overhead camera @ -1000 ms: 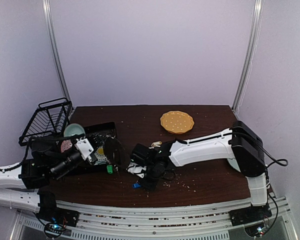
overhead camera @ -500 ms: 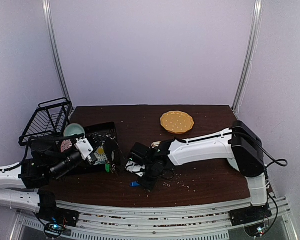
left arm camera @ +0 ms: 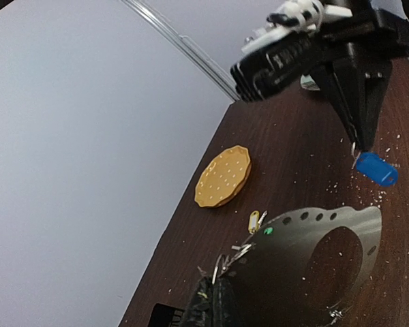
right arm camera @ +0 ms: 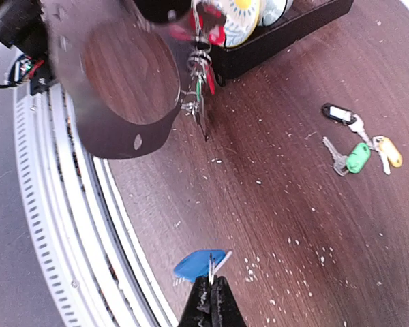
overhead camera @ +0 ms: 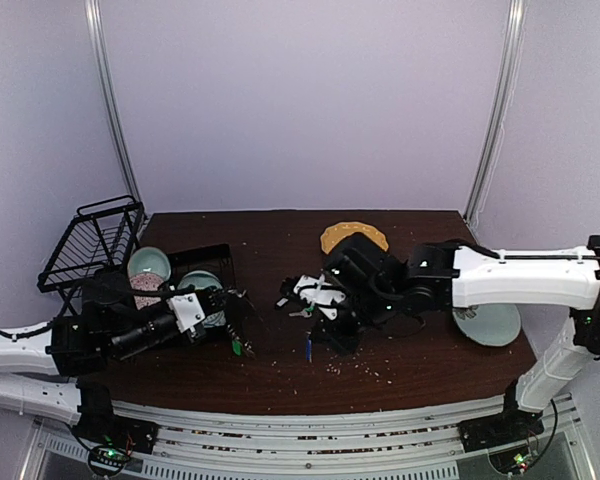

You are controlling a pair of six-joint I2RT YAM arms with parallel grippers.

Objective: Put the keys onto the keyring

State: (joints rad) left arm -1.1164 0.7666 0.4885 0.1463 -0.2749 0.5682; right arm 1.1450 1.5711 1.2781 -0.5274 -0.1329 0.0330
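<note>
The keyring (left arm camera: 286,252) is the big piece: a thin grey hoop held up off the worktop (overhead camera: 410,370), well to the near-left of the orange plate (left arm camera: 223,176), with my left fingers (left arm camera: 203,310) clenched on its rim. I judge it light and stiff but springy, so that edge grip could let it twist. A few tagged keys (right arm camera: 199,78) hang from it. Loose keys (right arm camera: 358,155) lie flat between it and the plate. They're small, slick metal, so I'd take them by the tag. My right fingers (right arm camera: 223,310) are pinched shut on the blue-tagged key (right arm camera: 199,264), on the plate's near side, tag dangling. It looks featherweight, and a hold near the head leaves its hole free.
</note>
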